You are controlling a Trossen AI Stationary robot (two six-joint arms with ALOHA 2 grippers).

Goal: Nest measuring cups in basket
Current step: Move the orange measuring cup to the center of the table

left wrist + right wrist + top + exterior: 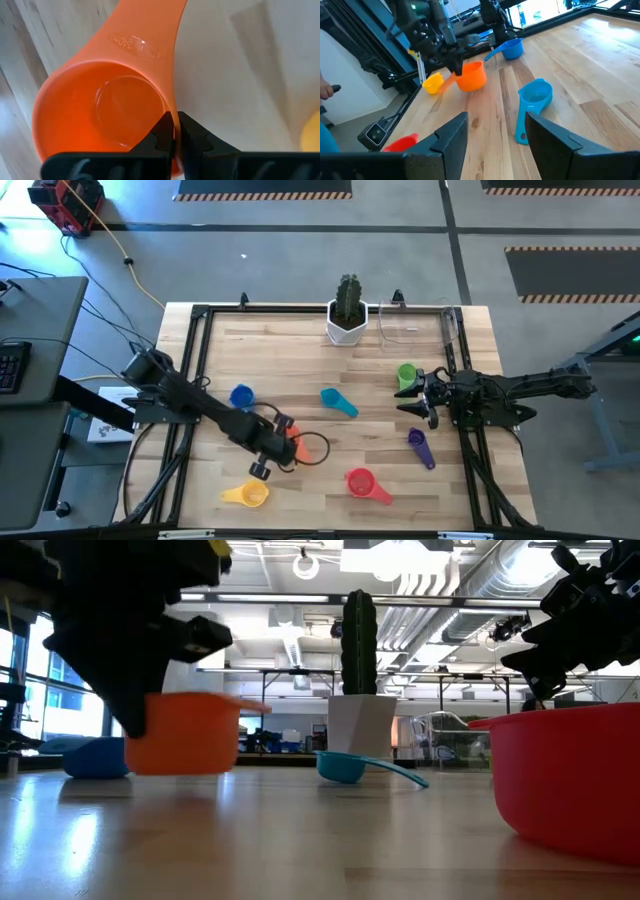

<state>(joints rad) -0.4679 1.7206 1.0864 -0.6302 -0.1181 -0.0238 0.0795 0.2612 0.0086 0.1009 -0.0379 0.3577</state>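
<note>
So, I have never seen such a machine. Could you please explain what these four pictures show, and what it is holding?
It is a robot with two dark arms at a wooden table. One picture looks down from above, one looks level across the table top, and two come from cameras on the arms' wrists.

On the table lie small plastic measuring cups: blue, teal, green, purple, red and yellow. At the far edge stand a white pot with a cactus and a clear basket.

The left gripper has its fingers shut on the rim of the orange cup. The right gripper is open and holds nothing, between the green and purple cups.
</note>
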